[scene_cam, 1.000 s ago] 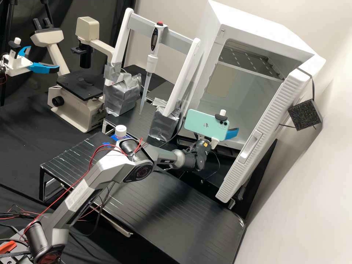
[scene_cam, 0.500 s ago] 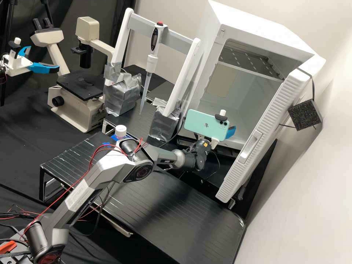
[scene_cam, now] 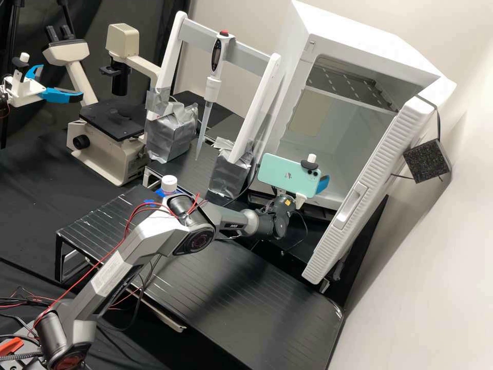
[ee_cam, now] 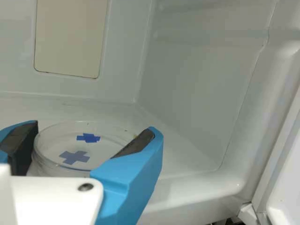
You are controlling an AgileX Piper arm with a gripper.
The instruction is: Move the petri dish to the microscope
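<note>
Clock directions are read on the high view, from its centre, with 12 at its upper edge. The end effector point(scene_cam: 322, 185) is at 3 o'clock, at the mouth of the open white cabinet point(scene_cam: 354, 33), which stands at 2 o'clock. In the wrist view the end effector point(ee_cam: 93, 126) is clamped on the petri dish point(ee_cam: 70, 143), a blue finger with a dark pad on each of two opposite sides. The petri dish is round, clear and upright, inside the cabinet, over its white floor point(ee_cam: 176, 164); whether it rests there or is raised cannot be determined. A blue cross mark point(ee_cam: 88, 138) and a duller cross mark point(ee_cam: 74, 157) are visible within its outline.

The microscope point(scene_cam: 102, 159), beige with a flat black stage point(scene_cam: 113, 119), is at 10 o'clock, well apart from the end effector.

A green phone point(scene_cam: 287, 174) is mounted on the arm point(scene_cam: 200, 236) beside the end effector. The cabinet door point(scene_cam: 359, 198) stands open. A small bottle point(scene_cam: 169, 185) with a white cap is upright at 9 o'clock on a black stand point(scene_cam: 102, 226). At 11 o'clock a pipette point(scene_cam: 211, 90) hangs tip down from a white frame point(scene_cam: 251, 59), whose two legs are set in silver-wrapped blocks point(scene_cam: 172, 134).
</note>
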